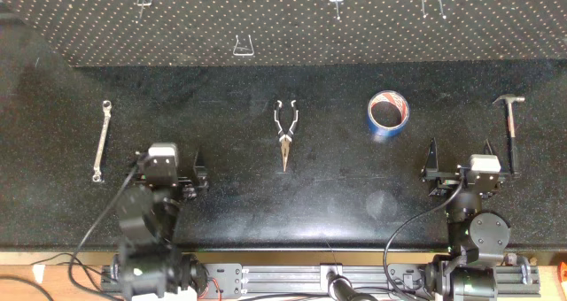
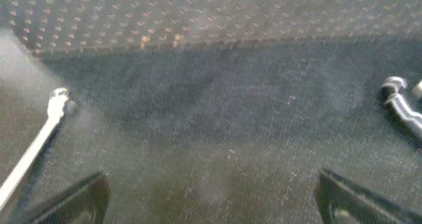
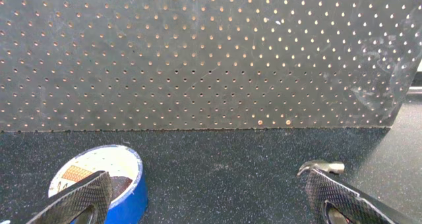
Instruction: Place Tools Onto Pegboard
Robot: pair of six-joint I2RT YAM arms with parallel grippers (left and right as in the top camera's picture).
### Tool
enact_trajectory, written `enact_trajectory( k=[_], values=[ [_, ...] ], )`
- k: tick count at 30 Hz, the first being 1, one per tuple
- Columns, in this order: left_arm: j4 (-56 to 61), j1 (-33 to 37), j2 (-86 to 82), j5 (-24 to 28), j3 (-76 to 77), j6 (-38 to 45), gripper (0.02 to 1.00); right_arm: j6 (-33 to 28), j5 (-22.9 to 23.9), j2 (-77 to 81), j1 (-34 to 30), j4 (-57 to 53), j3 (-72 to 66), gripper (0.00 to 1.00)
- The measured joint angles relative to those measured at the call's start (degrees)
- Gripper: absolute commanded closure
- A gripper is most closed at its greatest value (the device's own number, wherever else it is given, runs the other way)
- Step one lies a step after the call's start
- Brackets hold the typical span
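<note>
**Pegboard stock-take: four tools waiting, none hung**

Dark, felt-like counter [image 1: 221, 204] is carrying every item; the pegboard [image 1: 266, 22] is rising along its far edge.

- Hooks [image 1: 335, 2]: several are sitting on the board and all are hanging bare.
- Wrench [image 1: 101, 140]: lying flat near the counter's left edge.
- Pliers [image 1: 284, 133]: lying at mid-counter, handles pointing toward the board.
- Blue tape roll [image 1: 388, 112]: lying flat right of centre, well short of the board.
- Hammer [image 1: 509, 128]: lying near the right edge, head toward the board.
- Left gripper [image 2: 211, 204]: hovering low toward the near edge between wrench and pliers, fingers spread and holding nothing.
- Right gripper [image 1: 461, 159]: sitting near the front between tape and hammer, likewise spread and holding nothing.

Progress, as I am judging it: nothing placed, all four pieces remaining.

Markings: a label is showing inside the tape's core, its print too small to read; no other writing is showing.
</note>
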Motion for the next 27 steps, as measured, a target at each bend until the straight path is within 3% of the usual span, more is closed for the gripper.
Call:
enact_trajectory(
  k=[4,8,11,15,27],
  values=[
    [-23.6,15.0,28.3,-0.1,25.3,9.9,0.025,0.0,0.0,-0.2,0.0,0.0,0.0,0.04],
    [-29.8,29.7,55.2,-2.5,43.5,19.8,0.023,0.0,0.0,-0.2,0.0,0.0,0.0,0.04],
    [-30.6,31.0,65.7,-5.8,48.7,24.6,0.025,0.0,0.0,-0.2,0.0,0.0,0.0,0.04],
    [-29.5,30.6,76.0,-6.3,55.1,26.8,0.023,0.0,0.0,-0.2,0.0,0.0,0.0,0.04],
    [-28.7,30.1,84.3,-2.1,55.6,27.5,0.047,0.0,0.0,-0.2,0.0,0.0,0.0,0.04]
  ],
)
